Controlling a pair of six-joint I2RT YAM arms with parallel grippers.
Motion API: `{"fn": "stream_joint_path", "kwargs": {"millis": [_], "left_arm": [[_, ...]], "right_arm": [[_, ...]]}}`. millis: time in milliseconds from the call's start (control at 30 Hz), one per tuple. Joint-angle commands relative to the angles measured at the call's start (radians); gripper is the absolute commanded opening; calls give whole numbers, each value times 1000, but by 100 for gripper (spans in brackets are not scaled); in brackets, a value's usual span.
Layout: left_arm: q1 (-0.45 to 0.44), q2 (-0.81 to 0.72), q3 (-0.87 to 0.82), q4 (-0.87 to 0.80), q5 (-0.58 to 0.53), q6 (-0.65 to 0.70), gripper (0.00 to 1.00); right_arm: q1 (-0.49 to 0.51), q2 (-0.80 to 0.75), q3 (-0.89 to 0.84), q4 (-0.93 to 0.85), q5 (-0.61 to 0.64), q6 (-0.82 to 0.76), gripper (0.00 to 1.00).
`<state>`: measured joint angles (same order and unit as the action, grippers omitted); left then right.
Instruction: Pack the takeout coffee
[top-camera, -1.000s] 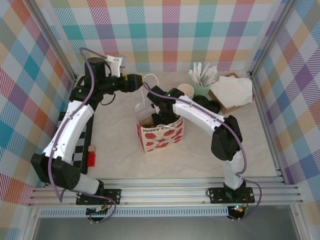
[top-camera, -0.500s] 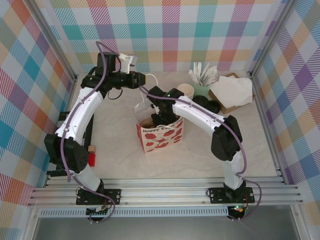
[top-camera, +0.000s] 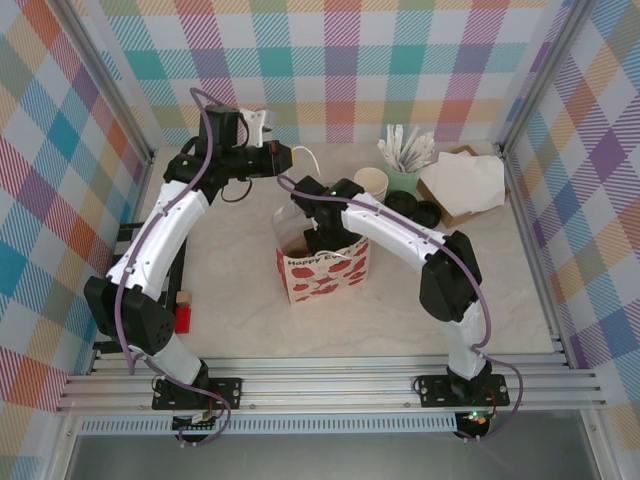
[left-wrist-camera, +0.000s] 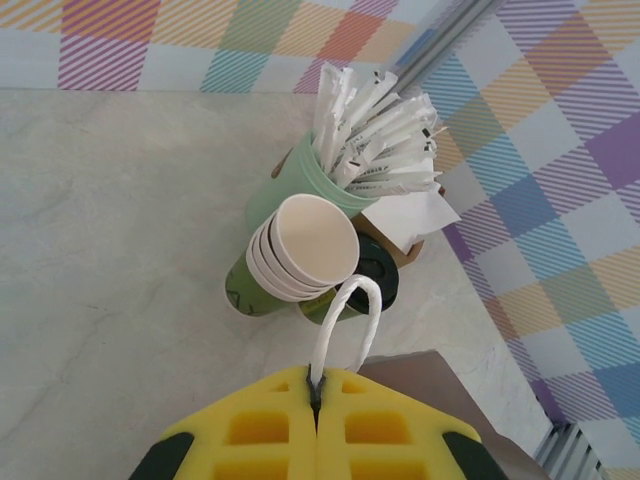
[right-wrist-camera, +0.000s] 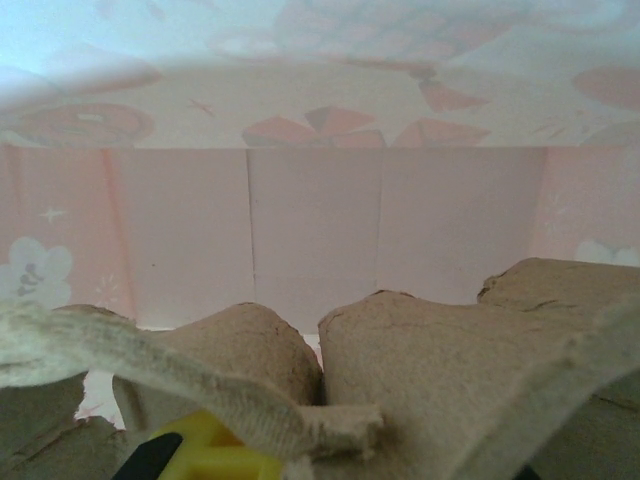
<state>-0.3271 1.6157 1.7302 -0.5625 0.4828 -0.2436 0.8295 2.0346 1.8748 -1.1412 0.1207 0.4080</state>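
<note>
The left gripper (left-wrist-camera: 317, 388) is pinching the paper bag's (top-camera: 322, 268) white cord handle (left-wrist-camera: 357, 282), jaws together on it. The right gripper (top-camera: 320, 235) is reaching down inside the bag and seems to be clamping a brown pulp carrier (right-wrist-camera: 430, 350). The takeout coffee (left-wrist-camera: 385, 272) is standing near the table's (top-camera: 250, 310) far right corner, just beside the mint-green cup of sticks (left-wrist-camera: 300, 185), not yet packed.

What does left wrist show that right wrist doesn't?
Left wrist only: the left claw shut on a white cord handle, a stack of paper cups, a mint-green cup of wrapped sticks, a black lid. Right wrist only: the paper bag's pink inside wall and a brown pulp cup carrier. Both: yellow claw pads, the right claw's barely showing, and part of that bag.
</note>
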Motion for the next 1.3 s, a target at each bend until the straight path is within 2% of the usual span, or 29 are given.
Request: {"fn": "stream_joint_path", "kwargs": {"millis": [0, 300, 733, 1000, 1267], "left_arm": [[-7, -27, 8, 9, -65, -42, 0], [-7, -4, 8, -25, -124, -71, 0], [-7, -2, -31, -28, -152, -84, 0], [-7, -4, -27, -39, -136, -51, 0], [-7, -18, -31, -38, -138, 1, 0]], "right_arm": [[7, 22, -34, 22, 12, -25, 0], [7, 78, -106, 93, 7, -25, 0], [7, 75, -336, 360, 65, 6, 0], [7, 104, -366, 344, 46, -3, 0], [7, 157, -410, 332, 93, -28, 4]]}}
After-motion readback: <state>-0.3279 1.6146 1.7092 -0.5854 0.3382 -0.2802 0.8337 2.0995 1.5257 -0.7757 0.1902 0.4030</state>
